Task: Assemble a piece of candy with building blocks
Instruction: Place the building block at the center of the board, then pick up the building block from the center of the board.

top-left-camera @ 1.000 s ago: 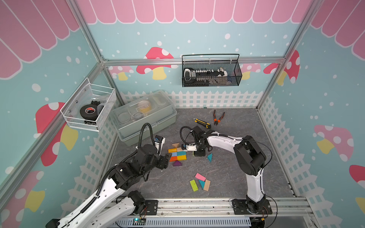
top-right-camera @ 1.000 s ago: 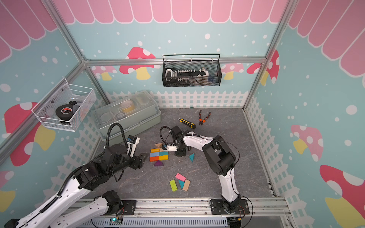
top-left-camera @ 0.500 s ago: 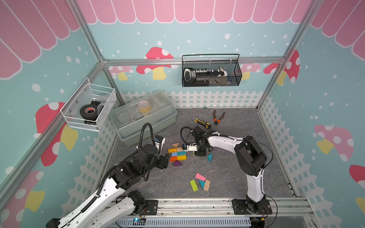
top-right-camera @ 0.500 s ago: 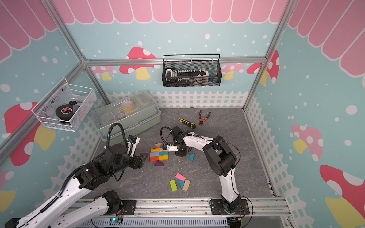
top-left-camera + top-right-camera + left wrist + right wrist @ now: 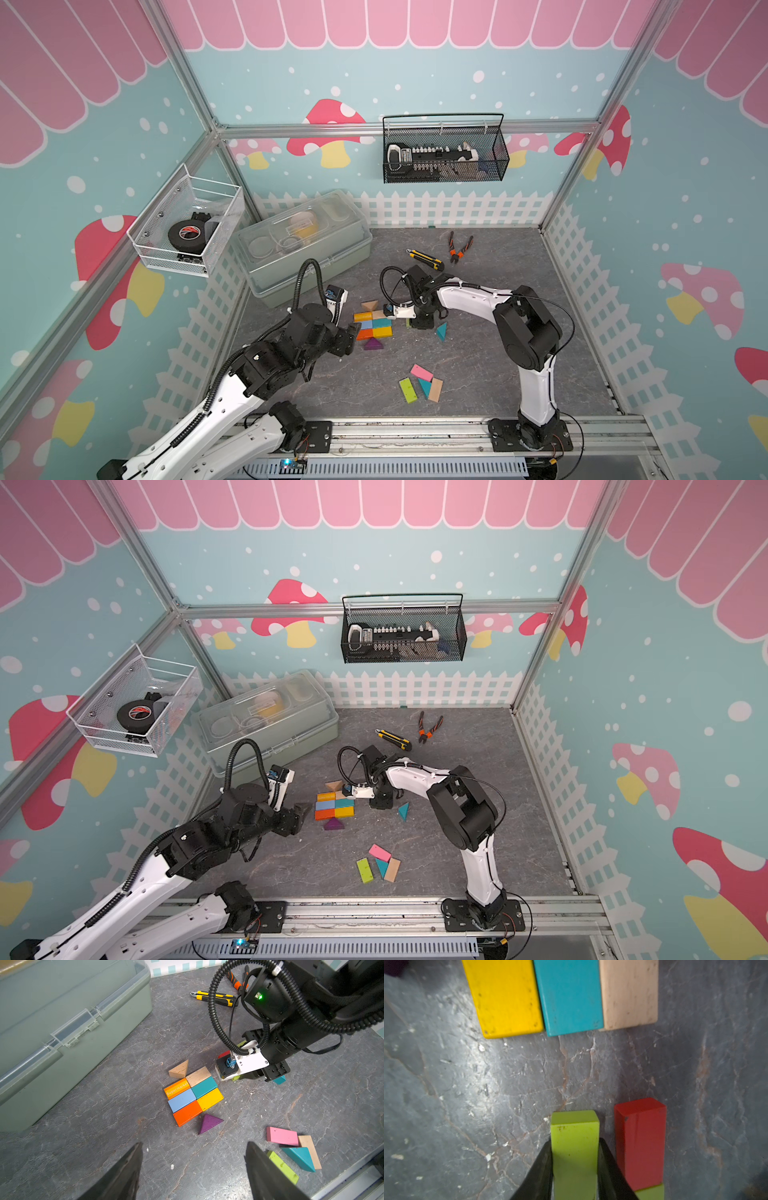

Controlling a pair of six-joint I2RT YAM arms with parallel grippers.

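Six flat building blocks (image 5: 373, 324) lie edge to edge in a rectangle mid-floor: orange, tan, blue, teal, orange and yellow (image 5: 210, 1098). A tan wedge (image 5: 180, 1069) touches its far side and a purple wedge (image 5: 208, 1122) its near side. Just right of it, my right gripper (image 5: 574, 1145) is shut on a lime green block (image 5: 574, 1132) standing on edge, beside a red block (image 5: 640, 1138). My left gripper (image 5: 194, 1144) hangs open over bare floor near the purple wedge, holding nothing.
A teal wedge (image 5: 441, 331) lies right of the right gripper. Pink, lime, teal and tan blocks (image 5: 420, 384) sit near the front rail. A utility knife (image 5: 424, 258) and pliers (image 5: 459, 249) lie at the back, with a grey-green toolbox (image 5: 303, 245) at the back left.
The right gripper's jaws have closed in onto the lime green block. Both arms stay almost where they were.
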